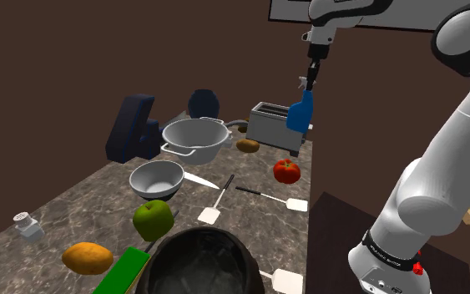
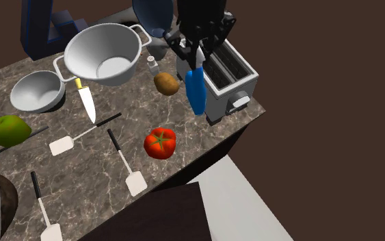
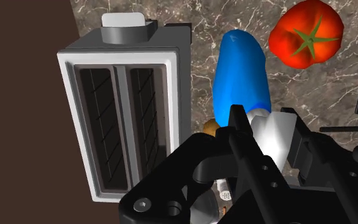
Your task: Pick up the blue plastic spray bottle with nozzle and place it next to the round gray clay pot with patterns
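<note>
The blue spray bottle (image 1: pixel 300 111) is held clenched at its neck by the gripper (image 1: pixel 311 73), clear of the bench (image 1: pixel 83 200), beside the toaster (image 1: pixel 266 121), upper right of centre in the shoulder view. Its nozzle is visible beside the fingers. The dark pot (image 1: pixel 199 263) is cut off at the bottom edge.

blue spray bottle (image 1: pixel 300 112) with a pale neck, clasped at its top by the tool (image 1: pixel 311 78), hanging body-down in the air over the worktop (image 1: pixel 254 167), round dark pot (image 1: pixel 198 263) upright at the worktop's near edge in the shoulder view, well apart from the bottle
</note>
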`<state>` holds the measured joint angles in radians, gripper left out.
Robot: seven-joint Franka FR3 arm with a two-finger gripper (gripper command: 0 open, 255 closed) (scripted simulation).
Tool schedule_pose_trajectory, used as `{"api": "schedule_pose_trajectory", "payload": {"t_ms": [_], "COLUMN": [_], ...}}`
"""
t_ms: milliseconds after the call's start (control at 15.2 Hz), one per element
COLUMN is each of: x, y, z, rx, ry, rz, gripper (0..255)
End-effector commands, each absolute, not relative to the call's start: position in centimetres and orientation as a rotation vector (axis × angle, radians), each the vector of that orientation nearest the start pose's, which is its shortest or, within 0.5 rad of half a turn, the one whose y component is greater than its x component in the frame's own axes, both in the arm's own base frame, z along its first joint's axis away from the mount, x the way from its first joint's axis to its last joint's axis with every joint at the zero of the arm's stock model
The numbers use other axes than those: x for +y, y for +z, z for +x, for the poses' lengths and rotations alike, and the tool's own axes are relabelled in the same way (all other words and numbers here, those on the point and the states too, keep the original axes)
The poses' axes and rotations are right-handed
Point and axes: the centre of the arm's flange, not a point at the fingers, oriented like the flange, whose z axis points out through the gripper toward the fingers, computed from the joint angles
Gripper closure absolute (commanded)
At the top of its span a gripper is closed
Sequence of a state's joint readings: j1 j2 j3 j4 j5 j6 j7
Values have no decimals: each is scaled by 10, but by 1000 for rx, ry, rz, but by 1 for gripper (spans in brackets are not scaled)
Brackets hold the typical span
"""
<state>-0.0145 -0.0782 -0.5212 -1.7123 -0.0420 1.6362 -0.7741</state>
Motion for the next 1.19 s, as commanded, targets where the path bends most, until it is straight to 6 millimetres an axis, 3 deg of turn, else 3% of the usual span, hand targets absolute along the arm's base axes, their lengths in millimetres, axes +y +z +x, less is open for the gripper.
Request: {"api": "schedule_pose_trajectory", "payload": {"t_ms": [0,1122], "x": [-286,-286], "y": [609,699], "z": [456,456], "rx": [-380,-380], "ry": [13,13], "rz": [-3115,-3115], "gripper": [255,255]}}
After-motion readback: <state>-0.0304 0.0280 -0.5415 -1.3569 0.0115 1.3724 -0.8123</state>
